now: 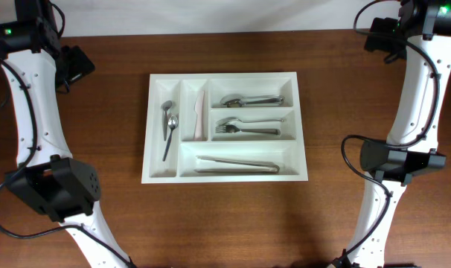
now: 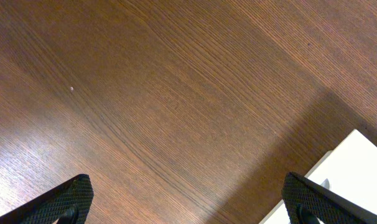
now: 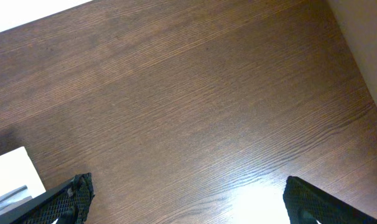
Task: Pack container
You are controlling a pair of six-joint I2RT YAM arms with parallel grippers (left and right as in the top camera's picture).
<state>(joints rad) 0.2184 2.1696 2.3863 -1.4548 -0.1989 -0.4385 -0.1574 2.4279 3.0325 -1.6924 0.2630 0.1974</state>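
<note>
The container (image 1: 301, 126) is a large white five-compartment tray in the middle of the table. Its left narrow slot holds two small spoons (image 1: 168, 123), and the slot beside it holds a pale knife (image 1: 199, 115). Spoons (image 1: 251, 100), forks (image 1: 245, 128) and long utensils (image 1: 237, 164) fill the three wide compartments. My left gripper (image 2: 188, 200) is open over bare wood, far left of the tray, with a corner of the container (image 2: 356, 163) at its right finger. My right gripper (image 3: 191, 199) is open over bare wood, far right, with a tray corner (image 3: 11, 171) beside its left finger.
The brown wooden table (image 1: 225, 216) ends at a white back edge (image 1: 210, 15). The left arm (image 1: 36, 126) stands along the left side and the right arm (image 1: 415, 112) along the right side, both apart from the tray.
</note>
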